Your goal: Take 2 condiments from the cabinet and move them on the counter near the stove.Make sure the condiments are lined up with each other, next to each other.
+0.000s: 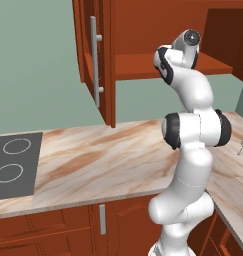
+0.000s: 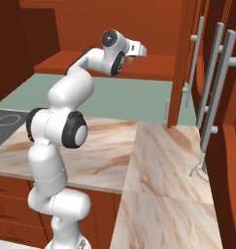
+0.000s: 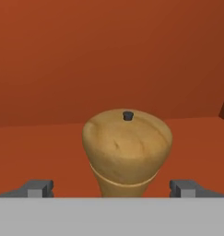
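On the cabinet shelf (image 1: 143, 65), shaker (image 3: 127, 150) stands upright between the spread, ungripping fingers of the end effector (image 3: 111, 189); nothing yet on the surface (image 1: 108, 160) by the stove (image 1: 13, 162), both condiments pending.

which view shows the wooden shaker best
The hand view: the shaker stands upright, centred and close, between the open fingers. The right base view shows a tan sliver beside the hand inside the cabinet; in the left base view the arm covers it.

Cabinet shelf (image 3: 49, 152) is reddish-brown wood, and the tan wooden shaker (image 3: 127, 150) sits upright right on it, nothing else nearby.
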Tool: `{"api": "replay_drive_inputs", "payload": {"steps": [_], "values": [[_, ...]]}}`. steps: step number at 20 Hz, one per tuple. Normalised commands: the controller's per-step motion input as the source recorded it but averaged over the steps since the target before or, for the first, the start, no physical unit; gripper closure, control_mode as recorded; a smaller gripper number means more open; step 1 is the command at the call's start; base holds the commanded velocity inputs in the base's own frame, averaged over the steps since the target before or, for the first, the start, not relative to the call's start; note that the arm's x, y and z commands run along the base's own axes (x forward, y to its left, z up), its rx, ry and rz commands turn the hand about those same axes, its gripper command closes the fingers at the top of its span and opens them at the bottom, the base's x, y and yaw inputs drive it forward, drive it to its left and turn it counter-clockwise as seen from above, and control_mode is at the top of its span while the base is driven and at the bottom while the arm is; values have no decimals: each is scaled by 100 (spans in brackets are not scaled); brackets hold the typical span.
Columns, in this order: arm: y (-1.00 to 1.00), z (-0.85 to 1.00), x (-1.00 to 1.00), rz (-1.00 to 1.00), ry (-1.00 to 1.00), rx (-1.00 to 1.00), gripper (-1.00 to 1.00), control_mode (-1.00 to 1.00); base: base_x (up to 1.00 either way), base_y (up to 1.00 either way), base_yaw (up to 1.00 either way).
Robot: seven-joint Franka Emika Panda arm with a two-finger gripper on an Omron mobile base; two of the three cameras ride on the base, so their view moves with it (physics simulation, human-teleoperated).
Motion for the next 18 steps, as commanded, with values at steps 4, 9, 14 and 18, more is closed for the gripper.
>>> {"api": "replay_drive_inputs", "payload": {"steps": [4, 9, 14, 18], "values": [[-4, 0, 9, 0, 0, 0, -100, -100, 0, 0, 0], [-3, 0, 8, 0, 0, 0, -100, -100, 0, 0, 0], [0, 0, 5, 0, 0, 0, 100, -100, 0, 0, 0], [0, 0, 0, 0, 0, 0, 100, -100, 0, 0, 0]]}}
